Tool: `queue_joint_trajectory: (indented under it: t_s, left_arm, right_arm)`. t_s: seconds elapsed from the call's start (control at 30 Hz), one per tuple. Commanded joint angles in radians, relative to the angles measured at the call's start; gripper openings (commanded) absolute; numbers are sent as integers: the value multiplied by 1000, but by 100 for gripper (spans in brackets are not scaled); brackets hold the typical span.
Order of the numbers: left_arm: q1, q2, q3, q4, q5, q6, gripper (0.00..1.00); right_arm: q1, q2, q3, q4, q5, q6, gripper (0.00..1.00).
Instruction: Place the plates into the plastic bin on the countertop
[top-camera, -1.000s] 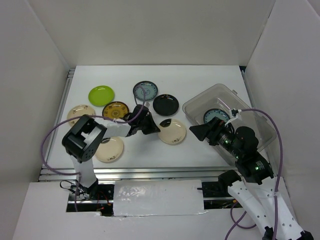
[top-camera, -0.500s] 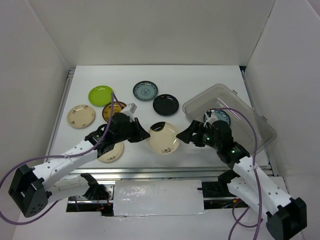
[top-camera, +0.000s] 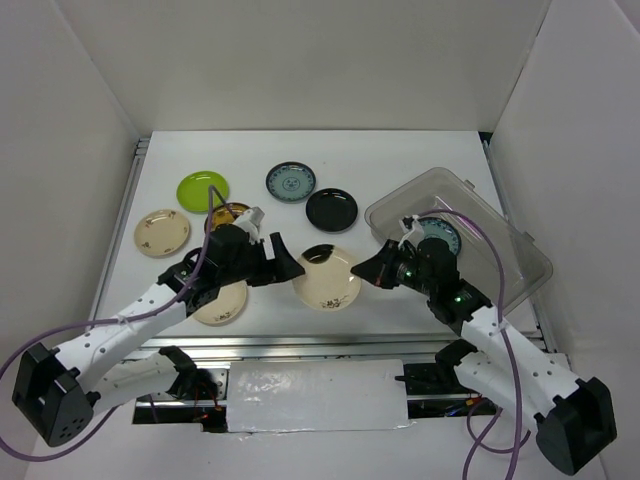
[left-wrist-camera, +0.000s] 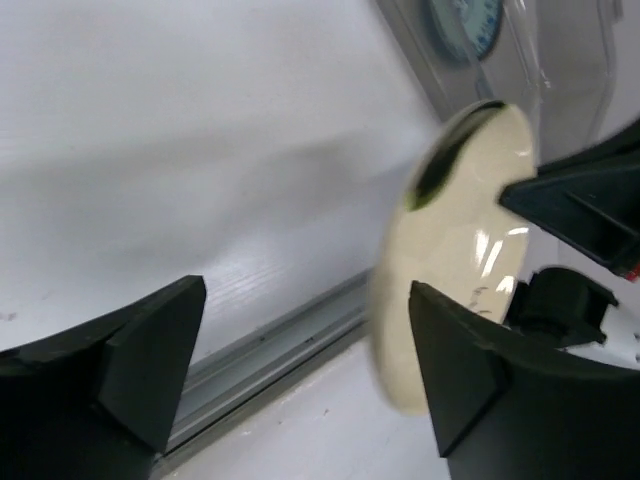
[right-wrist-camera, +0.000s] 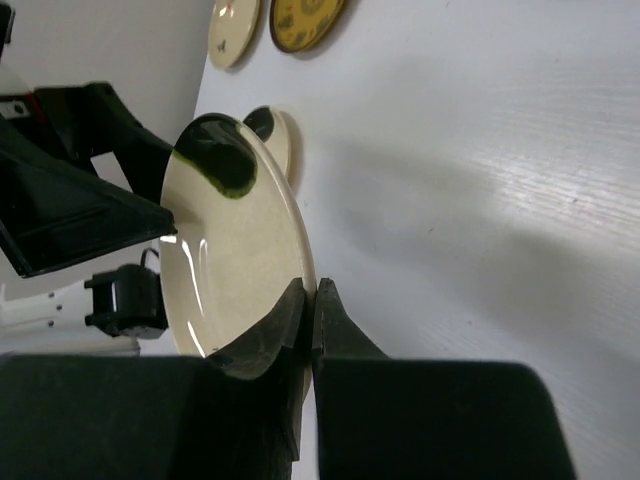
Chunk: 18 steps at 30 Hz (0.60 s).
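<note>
White panels wall in a plain white desk (top-camera: 400, 155). Near its front edge, between the two arms, a small round cream plate with a dark mark at its rim (top-camera: 325, 280) looks raised off the surface and tilted. The right hand (right-wrist-camera: 310, 292) pinches the plate's rim, one finger pressed to each face. The left hand (left-wrist-camera: 305, 290) is spread wide at the plate's other side and does not grip it; I cannot tell whether one finger touches it. I judge the step in hand to be a handover of this plate to the right arm. The clear rectangular plastic bin (top-camera: 500, 255) sits at the right, with a blue-grey patterned plate (top-camera: 437, 232) lying inside. The next move calls for the right hand to carry the cream plate over the bin's near wall, level it, lower it beside the patterned plate and let go.
</note>
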Motion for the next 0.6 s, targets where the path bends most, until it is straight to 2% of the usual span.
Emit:
queue_joint_trajectory:
  t_s: [0.0,0.07,0.1,0.2,0.3,0.33,0.43,0.57]
  left_arm:
    - [12,-57,56,-119,-165,-29,99]
    - [12,-103,70,-243,-273,-76,99]
    - [8,-124,73,-292,-404,-104,99]
    - [0,-213,57,-490,-607,-249,99]
    - [0,-320,-16,-564,-640,-328,99]
    - [1,-368,-54,-579,-647,-360,99]
    - [11,-431,-100,-636,-644,-391,99]
    - [21,-473,-136,-641,-612,-371,99]
  right_arm:
    - [-42,-94,32,-40,104,36,0]
    - [-88,-119,55,-117,173,62,0]
    - [-149,-140,92,-221,281,80,0]
    - [-261,-171,147,-355,495,141,0]
    - [-444,-124,164,-358,542,152,0]
    - [-549,-91,170,-352,528,137,0]
    - [-709,47,178,-268,475,77,0]
    - [-801,226,196,-175,396,33,0]
